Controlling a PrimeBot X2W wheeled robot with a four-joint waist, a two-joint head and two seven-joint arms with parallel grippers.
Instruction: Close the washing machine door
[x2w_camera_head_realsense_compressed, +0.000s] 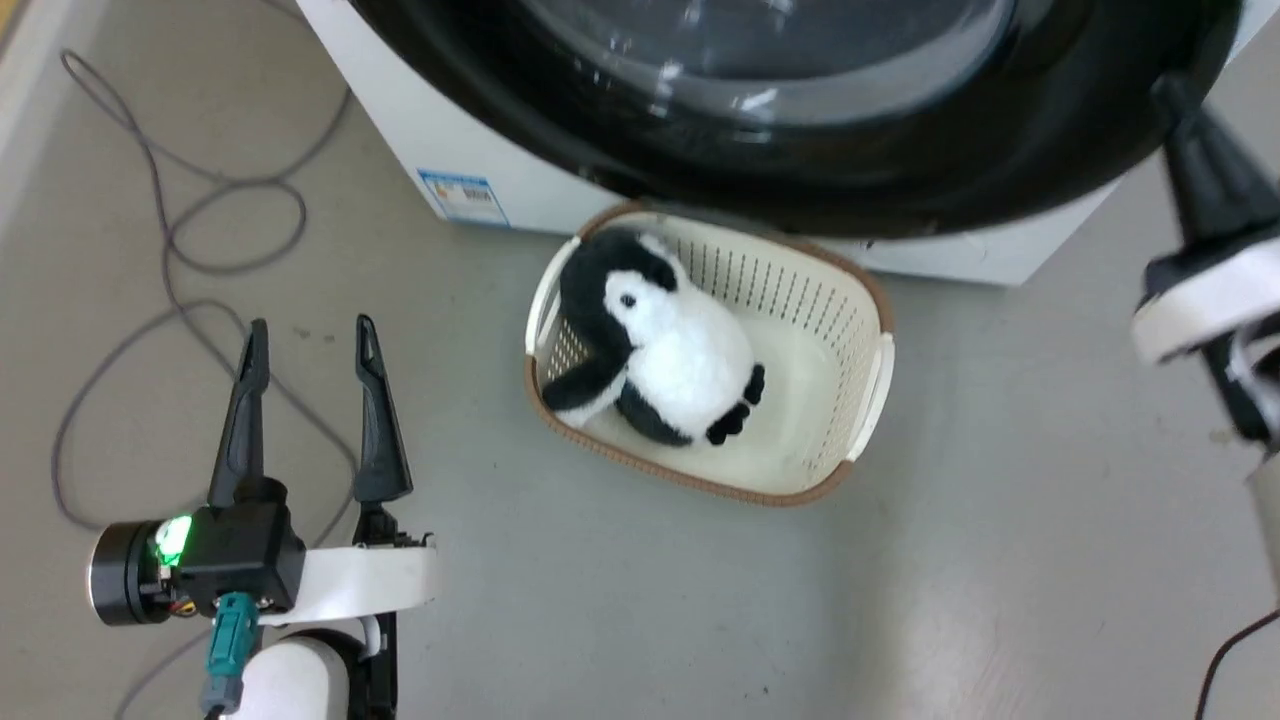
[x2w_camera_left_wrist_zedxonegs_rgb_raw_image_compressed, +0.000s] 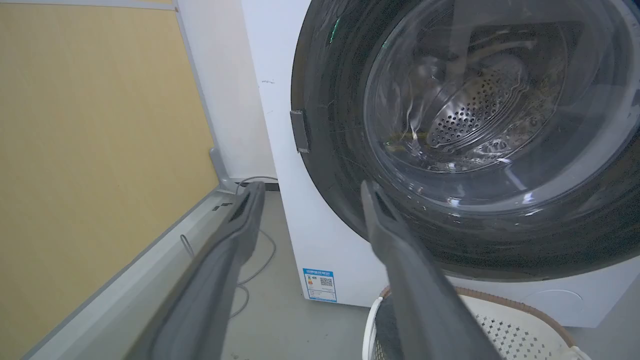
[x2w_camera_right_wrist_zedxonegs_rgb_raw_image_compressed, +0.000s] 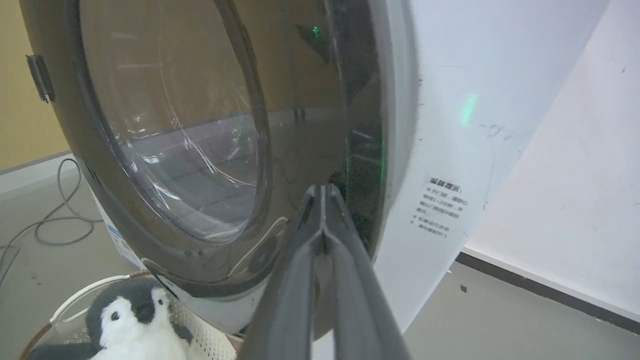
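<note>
The washing machine door (x2w_camera_head_realsense_compressed: 800, 175), a wide glossy black rim around a bulging glass window, stands slightly ajar at the front of the white washing machine (x2w_camera_head_realsense_compressed: 480, 150). Through the door (x2w_camera_left_wrist_zedxonegs_rgb_raw_image_compressed: 330, 150) glass the perforated steel drum is visible. My right gripper (x2w_camera_right_wrist_zedxonegs_rgb_raw_image_compressed: 322, 189) is shut with nothing in it, its tips touching the door's black rim (x2w_camera_right_wrist_zedxonegs_rgb_raw_image_compressed: 360, 165) near the rim's right edge. In the head view the right gripper (x2w_camera_head_realsense_compressed: 1172, 92) reaches the rim from the right. My left gripper (x2w_camera_head_realsense_compressed: 308, 340) hangs open and empty over the floor, well left of the machine (x2w_camera_left_wrist_zedxonegs_rgb_raw_image_compressed: 280, 150) and apart from the door.
A cream basket (x2w_camera_head_realsense_compressed: 870, 370) with a black-and-white penguin plush (x2w_camera_head_realsense_compressed: 670, 350) stands on the floor right below the door. Grey cables (x2w_camera_head_realsense_compressed: 180, 250) loop on the floor at the left. A yellow wall panel (x2w_camera_left_wrist_zedxonegs_rgb_raw_image_compressed: 90, 150) borders the left, a white wall (x2w_camera_right_wrist_zedxonegs_rgb_raw_image_compressed: 575, 175) the right.
</note>
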